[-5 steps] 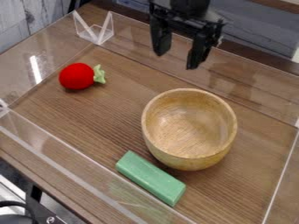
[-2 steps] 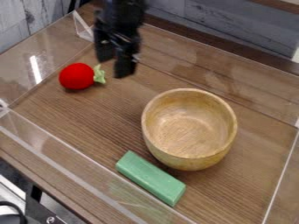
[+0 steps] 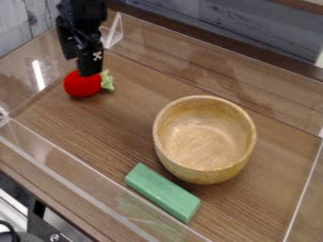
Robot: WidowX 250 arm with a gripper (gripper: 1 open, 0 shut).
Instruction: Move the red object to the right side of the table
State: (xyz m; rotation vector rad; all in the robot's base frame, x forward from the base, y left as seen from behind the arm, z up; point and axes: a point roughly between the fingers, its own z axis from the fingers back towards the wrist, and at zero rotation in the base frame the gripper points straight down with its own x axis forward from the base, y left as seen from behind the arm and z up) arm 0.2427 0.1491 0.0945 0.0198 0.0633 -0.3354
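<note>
My gripper (image 3: 86, 59) is in the upper left of the frame, its dark jaws spread wide open and pointing down toward the red ball (image 3: 83, 83). From this view I see the ball directly below my fingers in the picture, its top edge meeting or overlapped by them; whether I touch it, I cannot tell. Nothing is lifted: the ball rests on the brown wood-grain tabletop (image 3: 101, 142), in the upper left part of the frame, with its small green leafy tip (image 3: 106, 78) pointing right.

The round, light wooden bowl (image 3: 205, 138) sits right of centre, well apart from the ball, and I can see into its pale inside. Below the bowl in the frame, near the bottom edge, lies a flat green block (image 3: 163, 193), set at a slant, its upper left end higher than its lower right end. It is near the bowl but apart from it. Clear walls edge the tabletop, and at the lower left corner of the frame I see dark cables (image 3: 15, 230).
</note>
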